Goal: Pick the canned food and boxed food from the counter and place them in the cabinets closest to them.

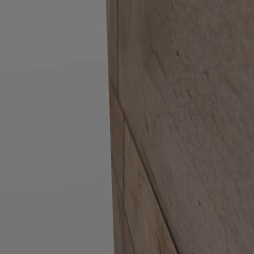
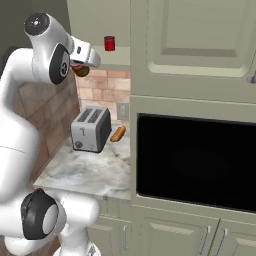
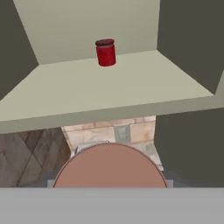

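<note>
1. Nearest the lens in the hand view: round pinkish-brown top of the canned food (image 3: pixel 109 168), sitting right where the finger tips would rise and hiding them.
2. Right base view: gripper (image 2: pixel 81 66) is raised high, beside the front edge of the open cabinets (image 3: pixel 109 94). The can hangs under it in mid-air, well above the counter (image 2: pixel 85 172).
3. Claw state: the jaws themselves are hard to make out. The can is off every surface and sits in the hand, so I judge them pinched on it.
4. Why held so: the can top sits lower than the shelf lip in the hand view. Judgement: the arm is lined up with the opening but must carry the can over the lip before it can set it down.
5. Shelf: bare and pale, except a red jar (image 3: pixel 105 52) upright near the back wall. There is ample floor in front of it for the can.
6. Below: toaster (image 2: pixel 90 129) on the counter and microwave (image 2: pixel 195 160) to its right, both well apart from the hand.
</note>
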Tool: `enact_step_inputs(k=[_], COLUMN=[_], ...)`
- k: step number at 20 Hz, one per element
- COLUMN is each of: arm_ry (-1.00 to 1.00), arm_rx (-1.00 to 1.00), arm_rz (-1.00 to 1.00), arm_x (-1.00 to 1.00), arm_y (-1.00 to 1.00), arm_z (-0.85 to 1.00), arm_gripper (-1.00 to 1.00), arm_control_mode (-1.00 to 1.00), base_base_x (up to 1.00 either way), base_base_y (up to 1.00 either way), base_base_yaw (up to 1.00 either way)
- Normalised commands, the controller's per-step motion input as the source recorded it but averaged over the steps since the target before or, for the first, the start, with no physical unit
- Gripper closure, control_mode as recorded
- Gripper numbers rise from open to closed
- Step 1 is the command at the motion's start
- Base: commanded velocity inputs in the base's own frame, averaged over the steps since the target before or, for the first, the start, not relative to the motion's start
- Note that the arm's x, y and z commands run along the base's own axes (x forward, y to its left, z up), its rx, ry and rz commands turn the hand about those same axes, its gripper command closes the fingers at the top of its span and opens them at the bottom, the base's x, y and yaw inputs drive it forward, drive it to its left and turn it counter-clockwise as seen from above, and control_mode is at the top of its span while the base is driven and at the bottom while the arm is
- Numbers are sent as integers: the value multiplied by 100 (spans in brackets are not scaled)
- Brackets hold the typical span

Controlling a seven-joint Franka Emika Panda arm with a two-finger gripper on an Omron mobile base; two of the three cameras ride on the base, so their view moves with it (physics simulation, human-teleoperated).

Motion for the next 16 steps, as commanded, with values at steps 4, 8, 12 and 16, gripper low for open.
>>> enact_step_inputs(k=[4,8,12,16], arm_ry=[-5,-4,-4,-3], arm_rx=[1,0,-1,0], arm_rz=[4,4,1,0], arm_x=[1,0,6,23], arm_y=[8,7,8,9], arm_z=[26,0,0,0], arm_gripper=[100,100,100,100], arm_control_mode=[-100,-100,-100,-100], base_base_x=[0,0,0,0], base_base_y=[0,0,0,0], base_base_yaw=[0,0,0,0])
